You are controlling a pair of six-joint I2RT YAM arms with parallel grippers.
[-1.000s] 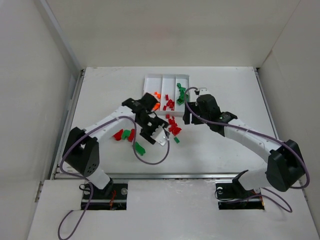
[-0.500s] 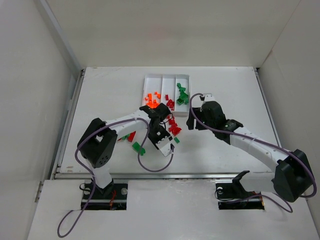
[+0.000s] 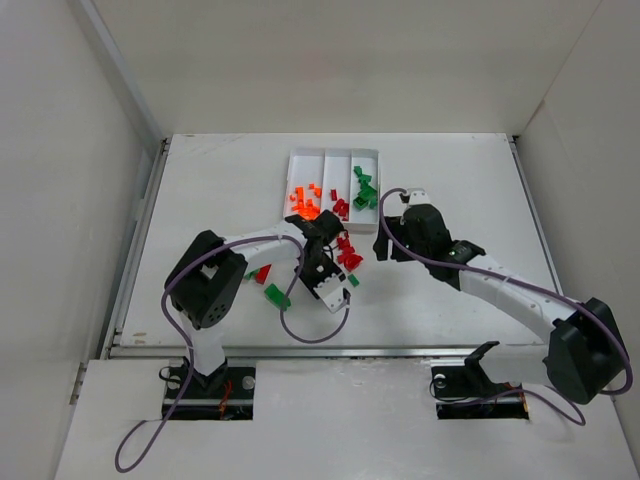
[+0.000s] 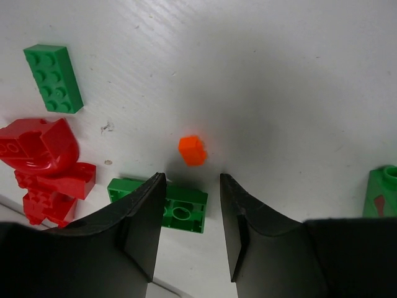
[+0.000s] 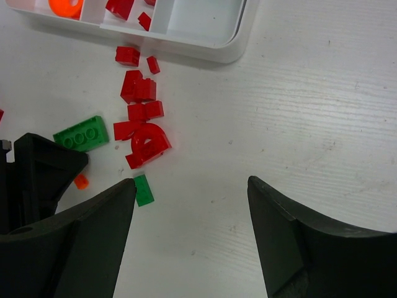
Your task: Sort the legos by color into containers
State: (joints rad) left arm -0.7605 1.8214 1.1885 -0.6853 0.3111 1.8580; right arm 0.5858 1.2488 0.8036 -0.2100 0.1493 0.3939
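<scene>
we see the left gripper, fingers slightly apart and empty, just short of an orange brick on the table; next it likely must straddle and pinch it for the tray; right gripper gapes empty.

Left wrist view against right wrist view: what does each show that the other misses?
Only the left wrist: a green brick at the right edge of its view. Only the right wrist: a corner of the white tray, with red bricks in one compartment. Both: the tiny orange brick on the table, just ahead of the left jaws, which stand apart and hold nothing.
</scene>
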